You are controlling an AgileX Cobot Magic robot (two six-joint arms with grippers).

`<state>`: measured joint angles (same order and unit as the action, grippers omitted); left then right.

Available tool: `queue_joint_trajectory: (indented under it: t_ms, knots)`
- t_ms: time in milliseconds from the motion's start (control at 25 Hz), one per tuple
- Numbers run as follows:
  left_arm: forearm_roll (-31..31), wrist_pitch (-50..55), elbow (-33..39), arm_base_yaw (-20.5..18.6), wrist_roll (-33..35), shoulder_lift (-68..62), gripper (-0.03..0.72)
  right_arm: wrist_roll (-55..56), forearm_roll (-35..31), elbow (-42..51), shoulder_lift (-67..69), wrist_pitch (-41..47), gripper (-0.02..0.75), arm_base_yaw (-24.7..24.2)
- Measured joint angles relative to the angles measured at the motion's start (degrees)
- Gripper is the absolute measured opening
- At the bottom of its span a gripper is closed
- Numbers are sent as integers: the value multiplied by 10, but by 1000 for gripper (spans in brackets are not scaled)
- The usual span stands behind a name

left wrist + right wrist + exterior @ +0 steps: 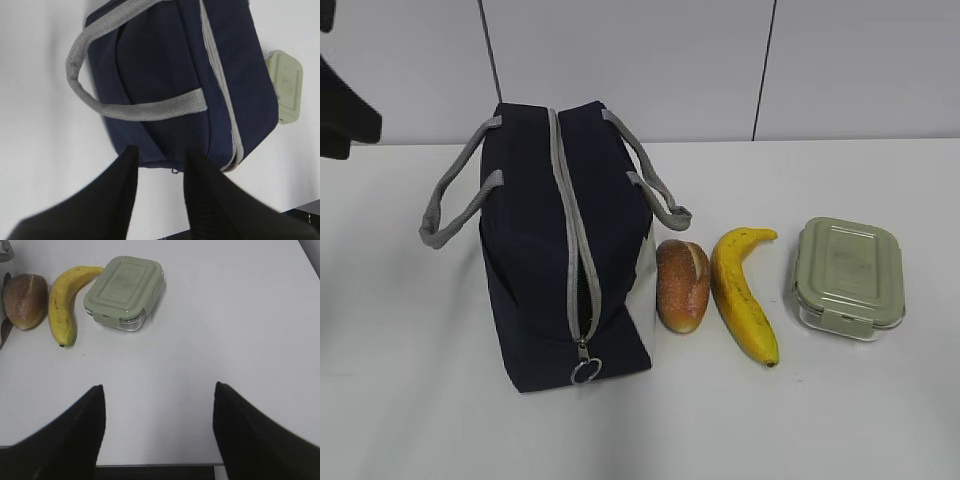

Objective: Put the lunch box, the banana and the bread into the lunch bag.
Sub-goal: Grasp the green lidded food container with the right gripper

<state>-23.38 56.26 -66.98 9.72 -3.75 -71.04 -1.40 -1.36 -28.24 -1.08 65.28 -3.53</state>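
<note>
**Both hands empty above the bench, bag open, food lined up beside it**

The left hand [159, 165] fills the bottom of its wrist view, its two dark fingers [125, 190] partly spread with nothing between them, hanging in the air to the left of the lunch bag [170, 85]. The right hand [159, 395] sits at the bottom of its own view with fingers [85, 425] wide apart, released and holding nothing, over bare white bench [225, 330].

Outward from the left hand, the dark navy bag lies across the upper middle of that view, one grey handle [125, 107] looping over its side and the grey zipper [220, 85] running along its top.

In the exterior view the lunch bag [535, 250] stands left of centre on the bench [410, 400], zipper [570, 240] open along the top, with a round metal ring [586, 371] at its near end. Just right of the bag lies the bread [682, 285], then the banana [745, 295] close beside it, and further right, apart from the banana, the lunch box [848, 275] with its green lid clipped on.
</note>
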Motion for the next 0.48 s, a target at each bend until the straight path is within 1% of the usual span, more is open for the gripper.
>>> queue_joint_trajectory:
  t_ms: [160, 280, 400, 480]
  knots:
    - [0, 0, -49, 21, -9, -60, 253, 0, 0, 0, 0, 0, 515, 0]
    - [1, 1, -77, 41, -20, -103, 291, 0, 0, 0, 0, 0, 515, 0]
    - [8, 1, -103, 61, -29, -144, 346, 0, 0, 0, 0, 0, 515, 0]
    - [10, 3, -119, 68, -30, -168, 373, 0, 0, 0, 0, 0, 515, 0]
